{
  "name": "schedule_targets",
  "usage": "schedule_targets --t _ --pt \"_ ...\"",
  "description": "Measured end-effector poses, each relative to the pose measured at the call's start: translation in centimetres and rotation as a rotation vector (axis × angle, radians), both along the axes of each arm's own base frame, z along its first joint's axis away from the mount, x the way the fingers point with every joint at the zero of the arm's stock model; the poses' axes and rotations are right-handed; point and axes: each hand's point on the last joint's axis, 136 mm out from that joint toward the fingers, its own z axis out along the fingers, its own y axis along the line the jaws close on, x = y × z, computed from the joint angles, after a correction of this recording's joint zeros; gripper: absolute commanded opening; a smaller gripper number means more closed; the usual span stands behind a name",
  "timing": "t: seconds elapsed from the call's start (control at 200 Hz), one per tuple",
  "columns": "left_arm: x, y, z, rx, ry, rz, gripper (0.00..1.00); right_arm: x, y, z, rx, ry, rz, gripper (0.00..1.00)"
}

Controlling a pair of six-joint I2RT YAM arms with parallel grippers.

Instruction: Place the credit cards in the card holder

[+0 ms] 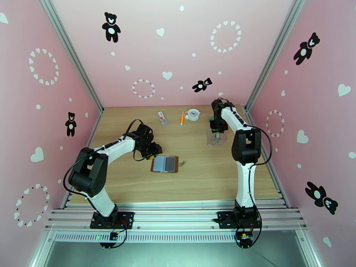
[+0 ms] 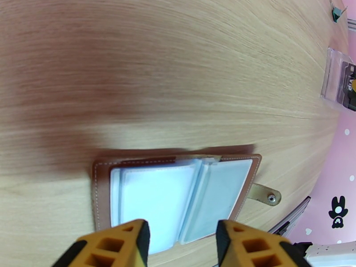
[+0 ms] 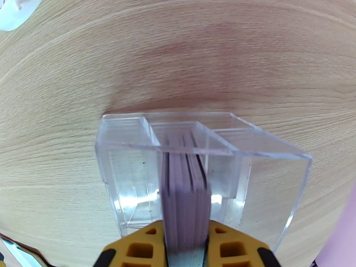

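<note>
Seen from above, a wooden table point(image 1: 200, 183) stands between pink, bear-printed walls point(image 1: 147, 45), with the card holder point(image 1: 164, 164) lying open mid-table. Left wrist: the left gripper point(image 2: 182, 239) hovers spread and empty over the holder's edge. Right wrist: the right gripper point(image 3: 186, 245) pinches the credit cards point(image 3: 186, 192), upright in a clear stand point(image 3: 129, 174).

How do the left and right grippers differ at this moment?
The left gripper has its fingers apart with nothing between them; the right gripper is closed on the credit cards. The left gripper hangs over the open card holder lying flat; the right gripper is at a clear stand where the cards stand on edge. Both have yellow fingers.
</note>
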Motion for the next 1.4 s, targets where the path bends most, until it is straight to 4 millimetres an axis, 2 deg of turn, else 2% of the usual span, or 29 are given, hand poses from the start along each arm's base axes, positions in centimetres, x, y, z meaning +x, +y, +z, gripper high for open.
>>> schedule_targets --t 0.165,0.415,0.56,0.941,1.396 --pt "0.1 0.0 0.1 0.000 -0.006 -0.006 0.45 0.0 0.0 0.1 -0.007 0.007 -0.007 0.15" --pt "0.2 -0.1 0.2 -0.001 -0.011 -0.009 0.45 -0.3 -0.4 -0.7 -0.030 0.038 -0.013 0.37" --pt "0.2 -0.1 0.2 -0.001 -0.011 -0.009 0.45 -0.5 -0.8 -1.0 -0.047 0.052 -0.017 0.42" --pt "0.2 -0.1 0.2 -0.001 -0.011 -0.009 0.45 -0.8 -2.2 -1.0 -0.076 0.066 -0.038 0.46" --pt "0.2 -0.1 0.2 -0.001 -0.011 -0.009 0.45 -0.9 -3.2 -1.0 -0.083 0.073 -0.059 0.46"
